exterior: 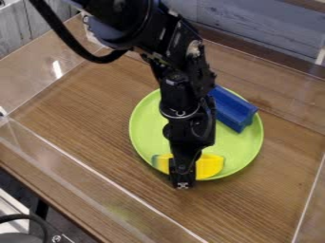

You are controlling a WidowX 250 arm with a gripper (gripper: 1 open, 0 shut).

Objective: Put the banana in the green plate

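Note:
The green plate point(150, 121) lies in the middle of the wooden table. The yellow banana point(210, 167) rests on the plate's near part, by the rim. My gripper point(185, 172) points straight down over the banana's middle. Its fingers are closed in on the banana, whose yellow ends show to either side. The black arm rises from there toward the upper left and hides the plate's centre.
A blue rectangular block point(234, 107) lies on the far right part of the plate, just right of the arm. Clear low walls point(51, 157) border the wooden tabletop on the left and near sides.

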